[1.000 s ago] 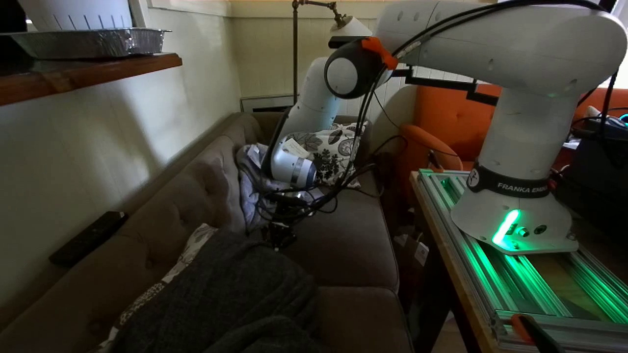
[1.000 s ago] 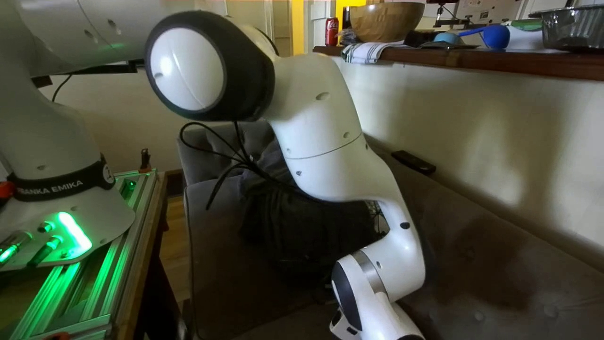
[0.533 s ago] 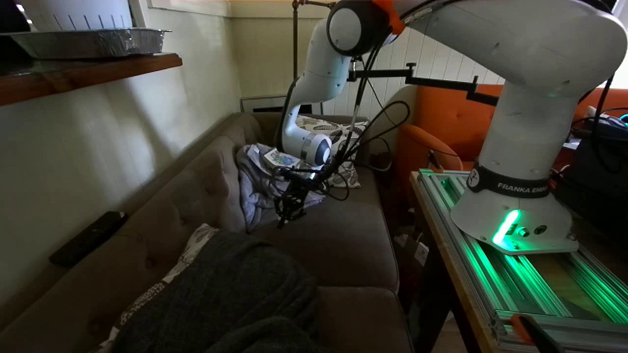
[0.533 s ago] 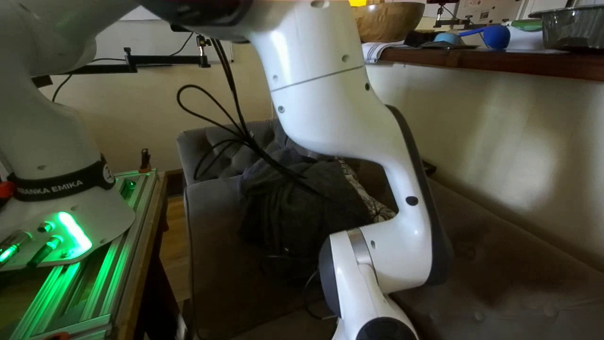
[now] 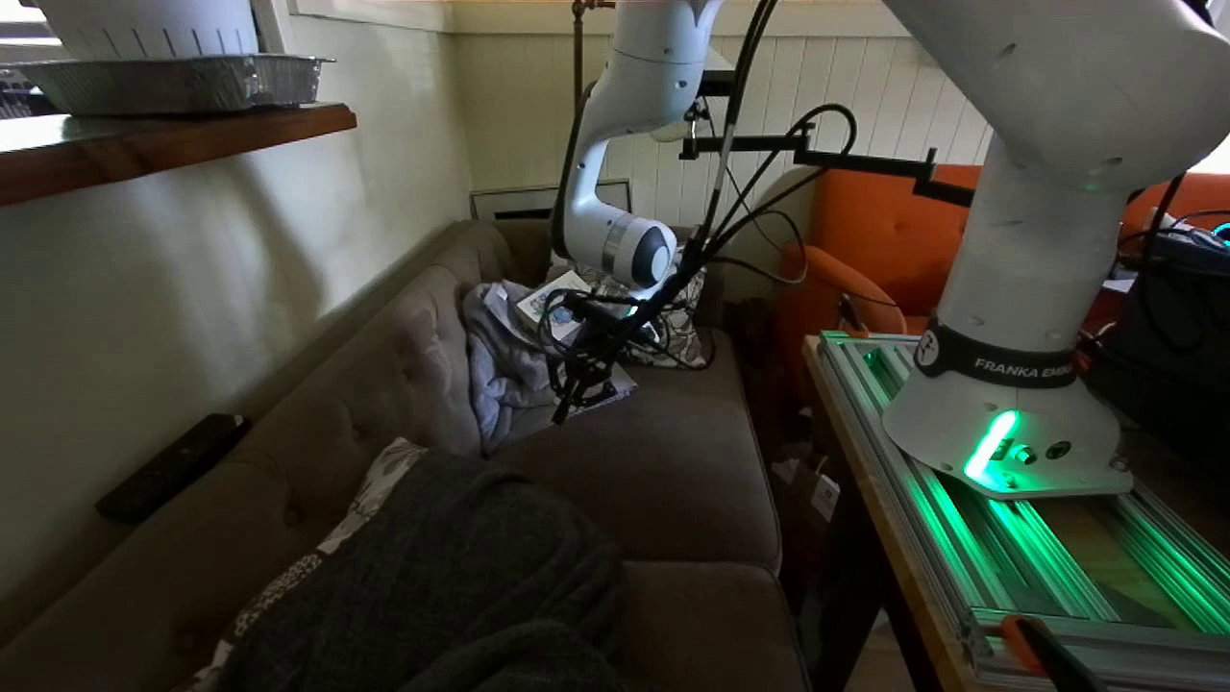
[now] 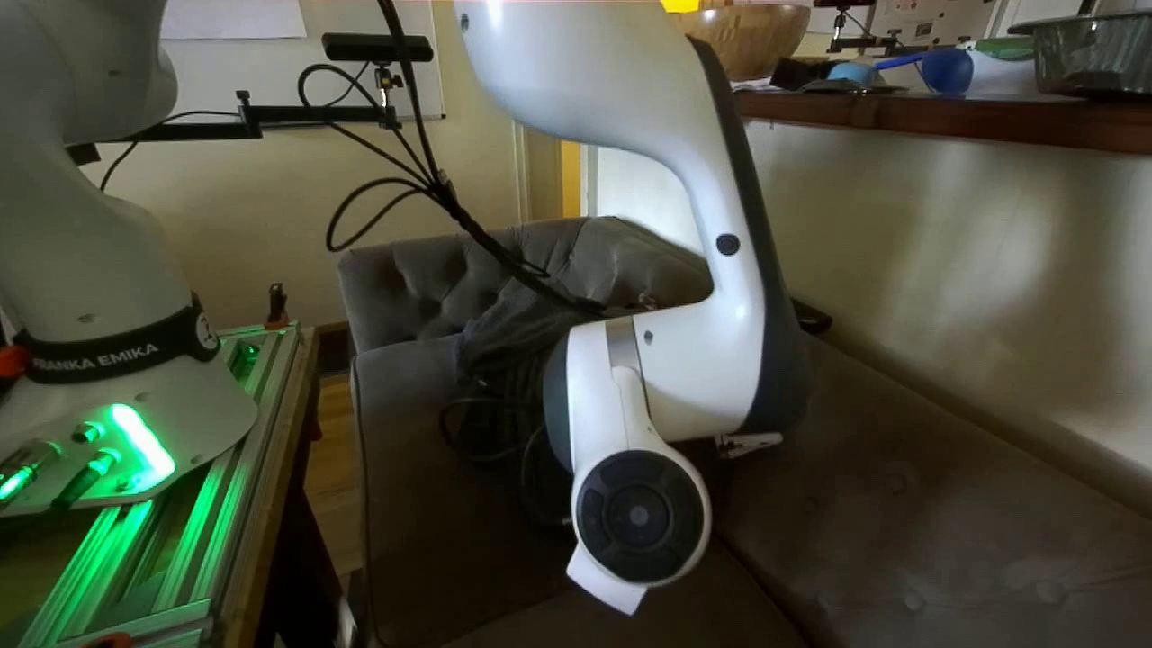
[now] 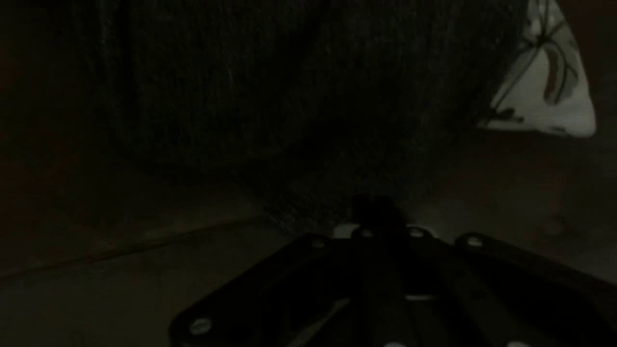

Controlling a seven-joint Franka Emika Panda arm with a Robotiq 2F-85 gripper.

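Our Robotiq gripper (image 7: pixel 376 202) hangs above the seat of the tufted sofa (image 5: pixel 663 471), its two fingers pressed together. For containers, we look to the wooden ledge (image 5: pixel 192 141) over the sofa's back: it carries a foil tray (image 5: pixel 183 86), and a white slotted object (image 5: pixel 144 14) shows above the rim, though we cannot tell whether it stands inside or behind. On the ledge in an exterior view we also see a wooden bowl (image 6: pixel 765 45), its inside hidden from us, and a blue scoop (image 6: pixel 947 72).

Nearest the fingertips in our wrist view is the dark grey blanket (image 7: pixel 289 96), bunched on the sofa over a leaf-patterned pillow (image 7: pixel 554 91); an exterior view shows a gap between blanket and fingertips.

Only in an exterior view do we make out, toward the sofa's opposite end, a light grey blanket (image 5: pixel 504 370), a floral cushion (image 5: pixel 680 332) and an illustrated book (image 5: pixel 538 306). Both exterior views give us a black remote-like device (image 5: pixel 173 468) atop the sofa's back. Our wrist view, very dark, shows the pillow's corner plainly, while in an exterior view the white arm (image 6: pixel 621 387) hides the gripper.
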